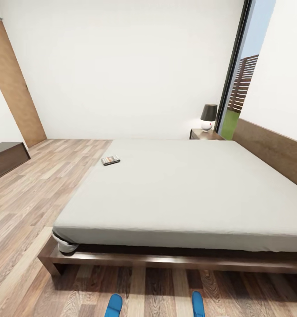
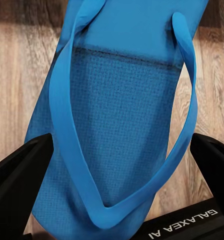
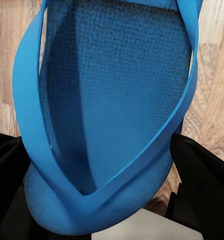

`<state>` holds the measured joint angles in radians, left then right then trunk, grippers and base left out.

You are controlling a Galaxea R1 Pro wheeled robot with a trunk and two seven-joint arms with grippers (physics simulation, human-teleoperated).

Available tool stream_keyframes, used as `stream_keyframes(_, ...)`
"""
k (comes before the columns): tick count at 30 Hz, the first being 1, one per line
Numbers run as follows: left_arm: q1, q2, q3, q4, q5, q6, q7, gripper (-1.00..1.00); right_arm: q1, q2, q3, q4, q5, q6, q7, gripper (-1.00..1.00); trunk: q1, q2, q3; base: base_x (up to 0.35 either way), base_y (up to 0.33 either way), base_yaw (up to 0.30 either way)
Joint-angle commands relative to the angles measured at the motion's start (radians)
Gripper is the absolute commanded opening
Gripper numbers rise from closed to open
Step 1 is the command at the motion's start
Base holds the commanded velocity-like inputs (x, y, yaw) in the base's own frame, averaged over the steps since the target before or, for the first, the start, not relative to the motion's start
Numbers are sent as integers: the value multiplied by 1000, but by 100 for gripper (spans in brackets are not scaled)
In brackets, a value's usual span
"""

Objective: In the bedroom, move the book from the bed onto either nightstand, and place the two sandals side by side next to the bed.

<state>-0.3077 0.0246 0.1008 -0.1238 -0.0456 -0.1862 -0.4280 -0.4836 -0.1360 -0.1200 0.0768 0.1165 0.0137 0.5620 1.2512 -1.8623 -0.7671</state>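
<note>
A small dark paperback book lies on the pale grey mattress of the low dark-wood bed. Two bright blue flip-flop sandals sit apart on the plank floor beside it, the left end effector spread around one sandal, the right end effector around the other; whether either grips, I cannot tell

Bed: broad mattress top open all round the book, which lies alone near the far left edge; approach from above or from the left unobstructed.

Headboard: closes the right side.

Nightstand, far right corner: a lamp takes much of its top; bare room beside the lamp probably slim, hard to judge from here.

Floor, left of bed: open planks, with a low dark cabinet at far left.

Near floor strip: two sandals, left and right, well apart, with bare planks between; the bed frame stands just beyond.

Left tool, right tool: fingers flank a sandal each, floor behind.
</note>
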Motion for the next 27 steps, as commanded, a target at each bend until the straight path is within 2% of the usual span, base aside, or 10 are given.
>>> stream_keyframes(1,-1,0,8,1,-5,-2,-5,-100,-1,-1,-9,1,9,2,3,-100,0,0,-1,0,0,0)
stream_keyframes(14,-7,1,12,-2,-3,18,-4,-100,-1,-1,-9,1,9,2,3,-100,0,0,-1,0,0,0)
stream_keyframes(17,-14,2,13,-36,-1,130,-3,-100,-1,-1,-10,1,9,2,3,-100,0,0,-1,0,0,0)
stream_keyframes(19,-16,2,13,-140,-1,258,13,-100,-1,-2,-10,1,8,2,3,-100,0,0,-1,0,0,0)
stream_keyframes(22,-17,3,15,-237,0,392,81,-100,-1,-3,-10,1,8,2,3,-100,0,0,-1,0,0,0)
stream_keyframes(27,-18,8,16,-280,2,447,138,-100,-1,-8,-15,1,7,2,3,-100,0,0,-1,0,0,0)
